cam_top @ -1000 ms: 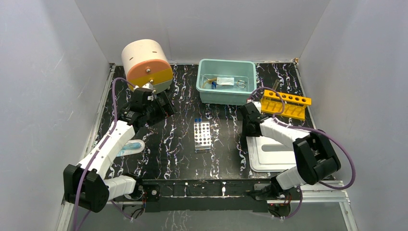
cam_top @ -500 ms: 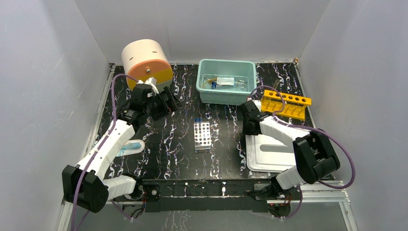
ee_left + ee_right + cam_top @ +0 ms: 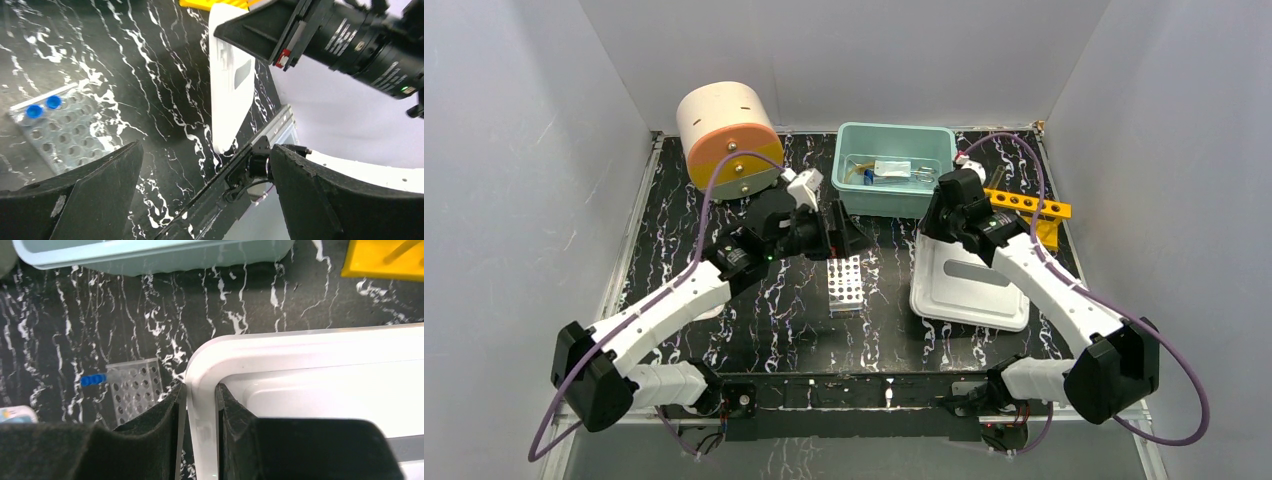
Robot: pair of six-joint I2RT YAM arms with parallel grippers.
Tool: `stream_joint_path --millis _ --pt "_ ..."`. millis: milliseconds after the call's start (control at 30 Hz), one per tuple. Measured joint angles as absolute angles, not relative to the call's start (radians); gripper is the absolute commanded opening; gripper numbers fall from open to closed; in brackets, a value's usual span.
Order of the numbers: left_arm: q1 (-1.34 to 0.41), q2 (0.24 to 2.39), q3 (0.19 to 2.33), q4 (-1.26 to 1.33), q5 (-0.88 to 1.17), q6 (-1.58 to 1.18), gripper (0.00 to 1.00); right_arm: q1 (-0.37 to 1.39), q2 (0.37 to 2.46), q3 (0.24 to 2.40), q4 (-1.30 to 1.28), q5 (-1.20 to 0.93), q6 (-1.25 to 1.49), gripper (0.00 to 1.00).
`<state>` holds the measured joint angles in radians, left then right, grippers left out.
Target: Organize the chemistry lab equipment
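Our right gripper [image 3: 200,412] is pinched tight on the rim of the white lid [image 3: 320,385] and holds it tilted above the table [image 3: 774,320]. Our left gripper [image 3: 205,150] gapes wide, empty, near the clear well plate [image 3: 55,132], which lies flat mid-table with two blue caps [image 3: 42,106] at one corner. Beyond, small loose items [image 3: 894,170] rest in the teal bin [image 3: 884,203], and the yellow rack [image 3: 1034,205] stands to its right.

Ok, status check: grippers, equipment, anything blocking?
Left gripper open, hovering near well plate. Right gripper shut on white lid rim, lid tilted up. Well plate loose mid-table; small items in teal bin. No obstruction seen.
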<state>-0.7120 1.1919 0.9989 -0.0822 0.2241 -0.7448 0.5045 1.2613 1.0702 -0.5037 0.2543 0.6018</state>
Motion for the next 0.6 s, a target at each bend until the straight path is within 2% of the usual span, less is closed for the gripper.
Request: stream_joint_path --millis 267,367,600 --pt "-0.833 1.334 1.003 -0.054 0.201 -0.760 0.90 0.503 1.233 1.082 -0.569 0.148 0.730 0.14" --pt "-0.849 1.386 1.017 -0.058 0.199 -0.769 0.85 0.499 1.230 1.097 -0.577 0.115 0.764 0.14" --pt "-0.858 1.459 1.071 -0.052 0.233 -0.783 0.80 0.495 1.220 1.133 -0.558 0.061 0.832 0.14"
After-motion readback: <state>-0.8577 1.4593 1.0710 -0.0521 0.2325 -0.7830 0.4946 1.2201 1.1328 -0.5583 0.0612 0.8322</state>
